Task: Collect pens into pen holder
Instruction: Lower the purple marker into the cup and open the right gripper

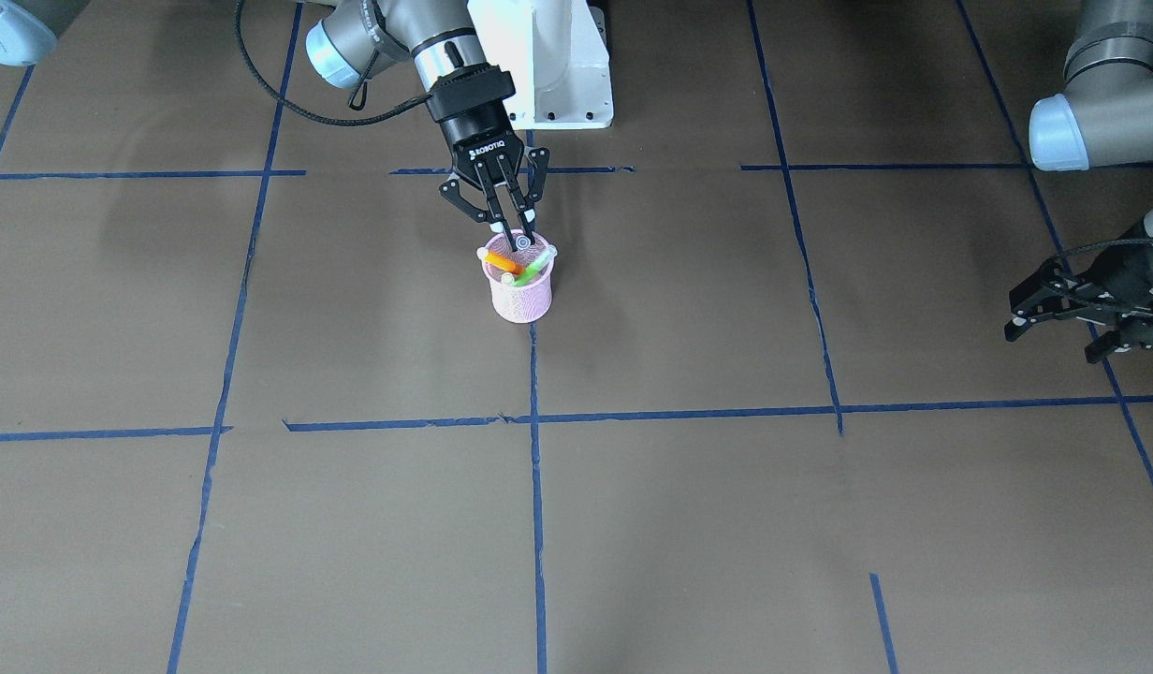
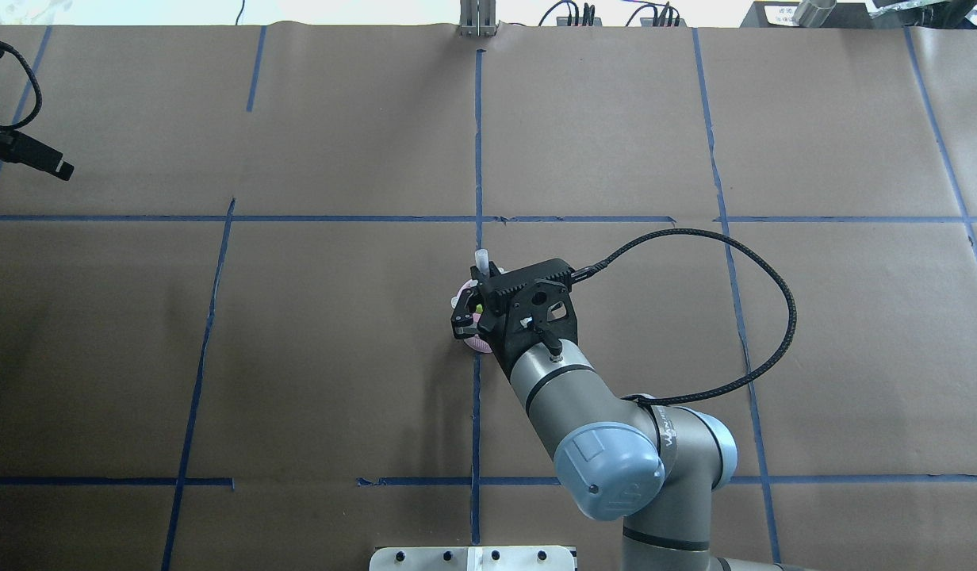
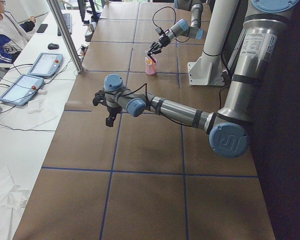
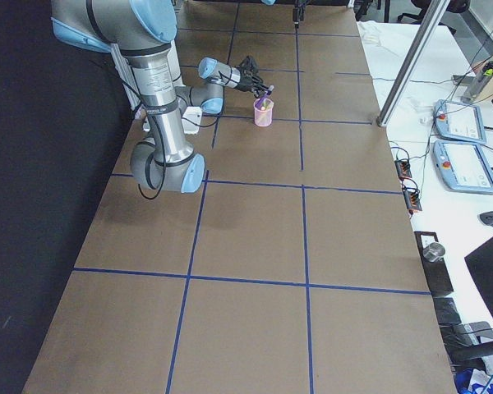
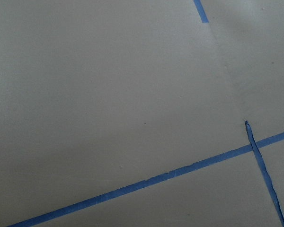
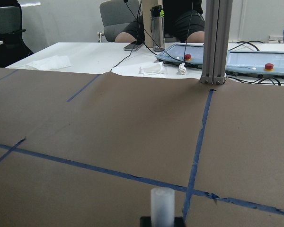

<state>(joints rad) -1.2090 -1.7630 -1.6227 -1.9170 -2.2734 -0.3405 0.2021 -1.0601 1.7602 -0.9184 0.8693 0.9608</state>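
The pink mesh pen holder [image 1: 520, 292] stands on the table near the robot's base. An orange pen [image 1: 500, 261] and a green pen [image 1: 537, 265] lean inside it. My right gripper [image 1: 515, 236] hangs just over the rim, tilted more sideways than down, shut on the purple pen, whose pale cap [image 1: 521, 242] shows between the fingers. That cap [image 2: 481, 258] sticks up past the gripper in the overhead view, and fills the bottom of the right wrist view [image 6: 162, 206]. My left gripper [image 1: 1050, 337] hovers open and empty, far off at the table's side.
Brown paper with blue tape lines [image 1: 535, 421] covers the table. The robot's white base [image 1: 548, 65] stands just behind the pen holder. Beyond the far edge are a metal post [image 6: 213, 42], control tablets [image 6: 255, 56] and seated people.
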